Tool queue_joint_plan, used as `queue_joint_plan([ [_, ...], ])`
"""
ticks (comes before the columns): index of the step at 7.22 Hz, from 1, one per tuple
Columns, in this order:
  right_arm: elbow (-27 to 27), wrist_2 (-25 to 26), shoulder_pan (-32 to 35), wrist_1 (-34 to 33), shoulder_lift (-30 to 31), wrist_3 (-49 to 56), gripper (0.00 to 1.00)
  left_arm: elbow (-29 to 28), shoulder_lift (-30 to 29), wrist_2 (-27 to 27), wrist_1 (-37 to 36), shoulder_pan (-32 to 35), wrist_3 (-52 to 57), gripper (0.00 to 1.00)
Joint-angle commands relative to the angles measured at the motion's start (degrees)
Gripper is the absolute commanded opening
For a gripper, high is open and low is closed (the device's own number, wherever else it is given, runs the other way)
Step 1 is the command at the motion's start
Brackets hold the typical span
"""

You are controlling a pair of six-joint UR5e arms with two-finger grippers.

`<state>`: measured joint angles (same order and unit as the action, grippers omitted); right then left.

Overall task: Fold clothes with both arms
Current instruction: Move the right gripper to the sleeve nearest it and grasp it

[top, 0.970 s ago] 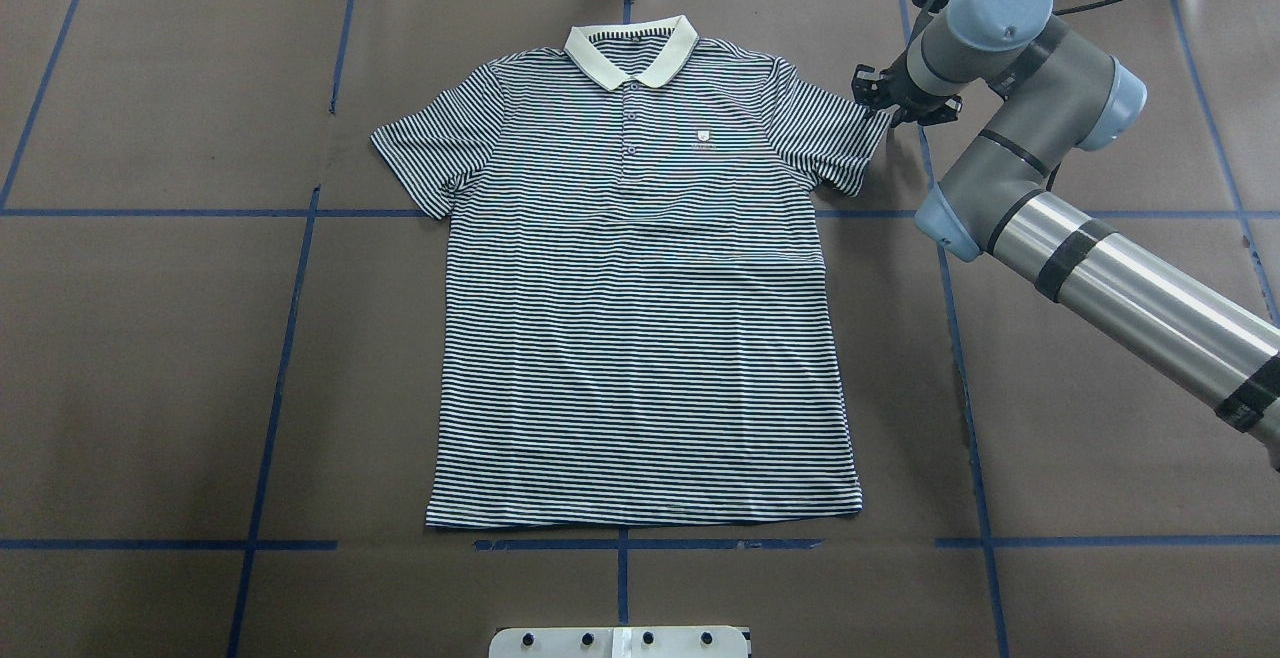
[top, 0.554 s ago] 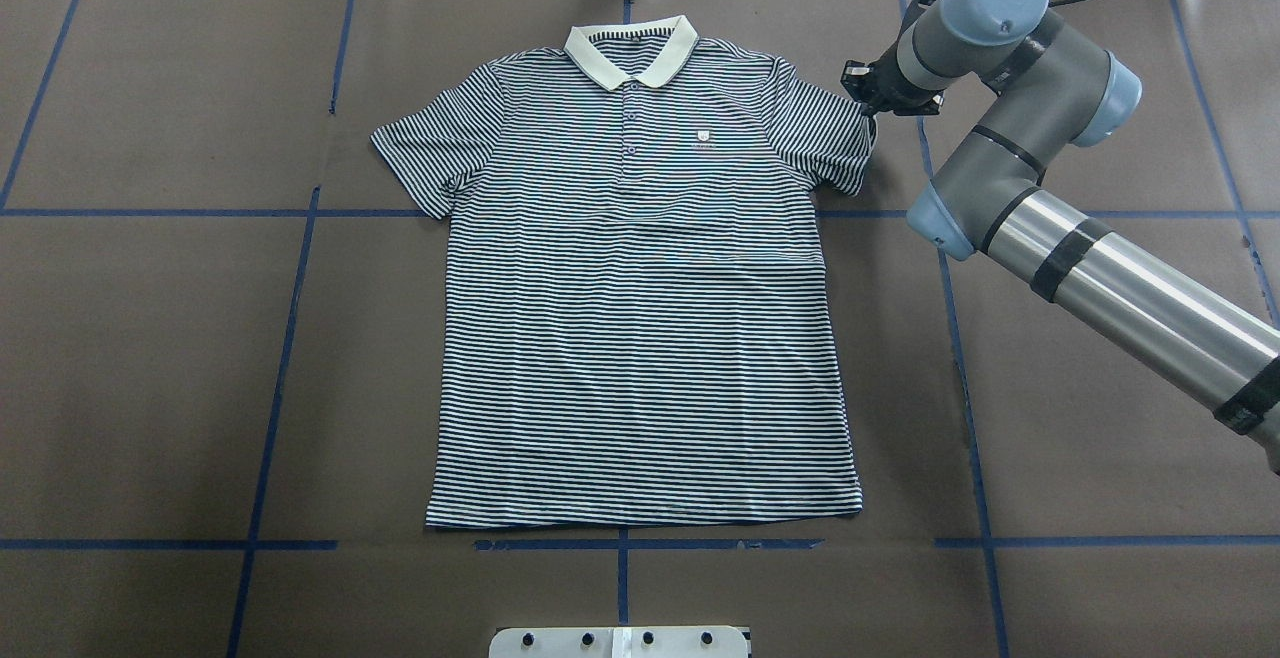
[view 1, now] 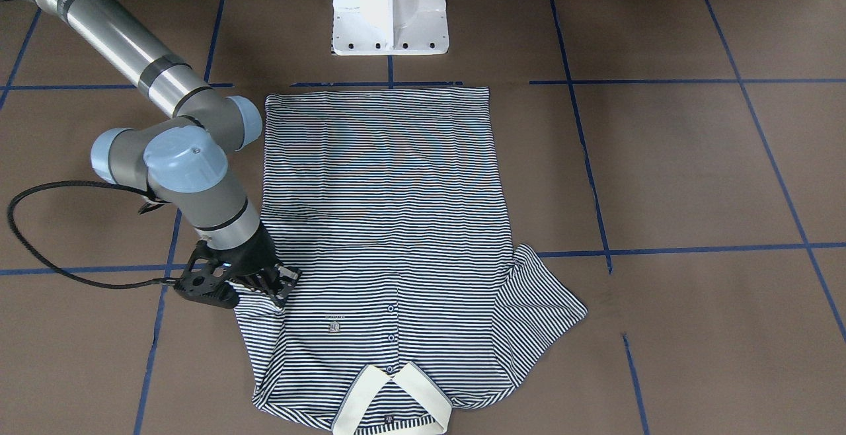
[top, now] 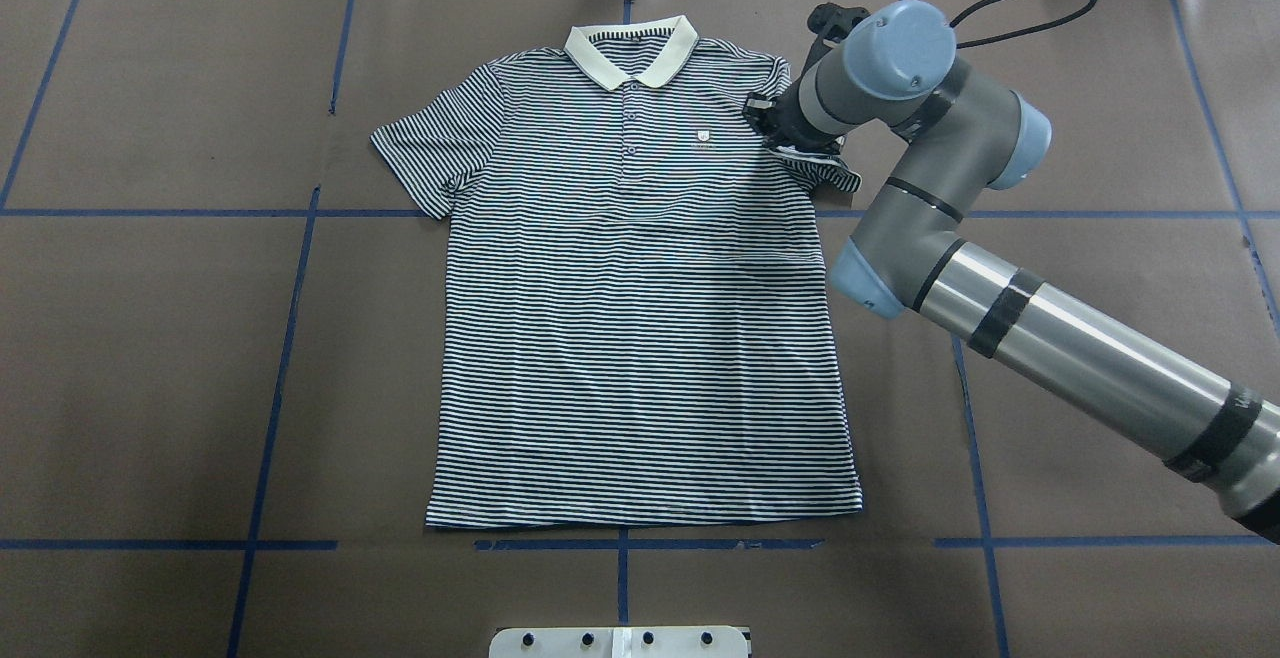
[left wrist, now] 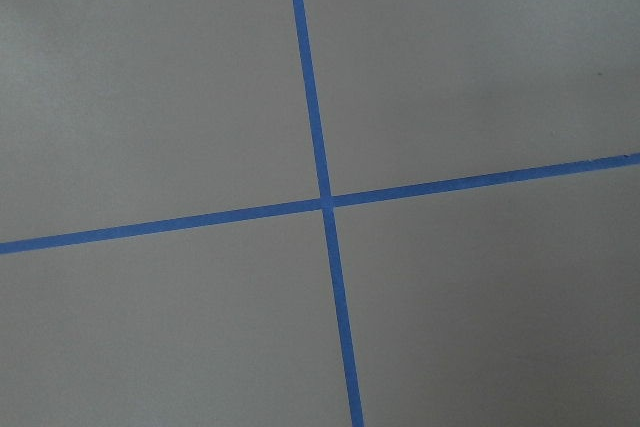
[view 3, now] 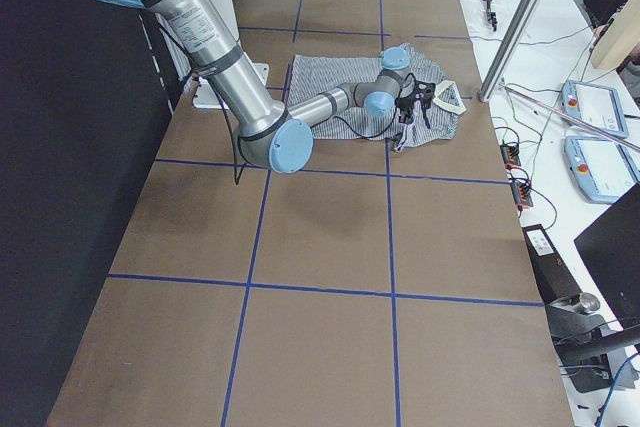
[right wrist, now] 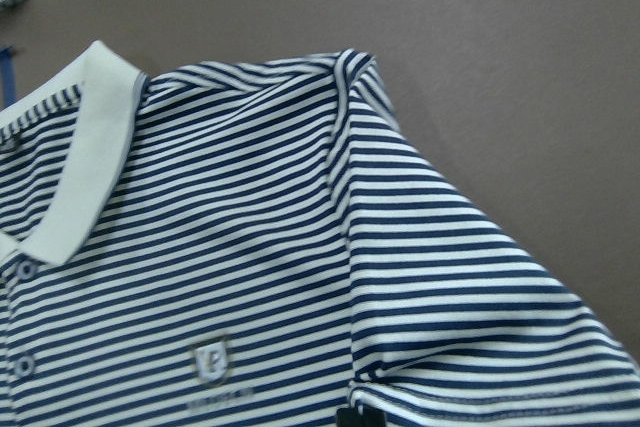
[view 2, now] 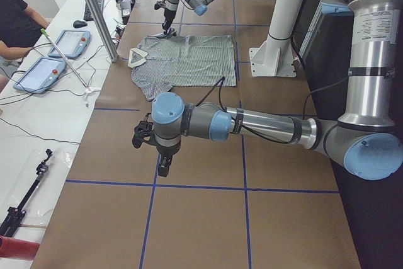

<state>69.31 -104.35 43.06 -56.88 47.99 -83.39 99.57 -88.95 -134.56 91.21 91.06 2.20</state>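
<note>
The striped polo shirt (top: 640, 338) lies flat and face up on the brown table, its cream collar (top: 630, 48) at the far side. My right gripper (top: 778, 130) is shut on the hem of the shirt's left sleeve (top: 832, 174) and holds it over the shoulder area, next to the chest patch (top: 704, 137). The front-facing view shows the gripper (view 1: 274, 283) at that sleeve. The right wrist view shows the shoulder, the sleeve (right wrist: 470, 277) and the patch. The other sleeve (top: 430, 153) lies spread out. My left gripper (view 2: 162, 162) hangs over bare table far from the shirt; I cannot tell whether it is open.
Blue tape lines (left wrist: 325, 197) grid the brown table. The white pedestal base (view 1: 390, 12) stands by the shirt's bottom hem. A black cable (view 1: 39, 237) loops beside the right wrist. Tablets (view 2: 69, 42) and a person sit past the far table edge.
The right gripper has moved left from the outer sleeve edge toward the chest, pulling the sleeve hem inward over the shirt. The rest of the shirt has not moved.
</note>
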Motion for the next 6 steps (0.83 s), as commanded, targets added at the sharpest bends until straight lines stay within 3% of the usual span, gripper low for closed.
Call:
queue_joint_plan([
  [1, -6.1, 7.6, -4.5, -5.3, -8.5, -4.0, 0.00, 0.0, 0.0, 0.0, 0.0, 0.0, 0.0, 1.00],
  [3, -12.7, 11.0, -4.5, -4.8, -10.7, -3.6, 0.00, 0.0, 0.0, 0.0, 0.0, 0.0, 0.0, 1.00],
  [6, -16.4, 13.0, -1.8, -4.8, -12.3, -3.4, 0.00, 0.0, 0.0, 0.0, 0.0, 0.0, 0.0, 1.00],
])
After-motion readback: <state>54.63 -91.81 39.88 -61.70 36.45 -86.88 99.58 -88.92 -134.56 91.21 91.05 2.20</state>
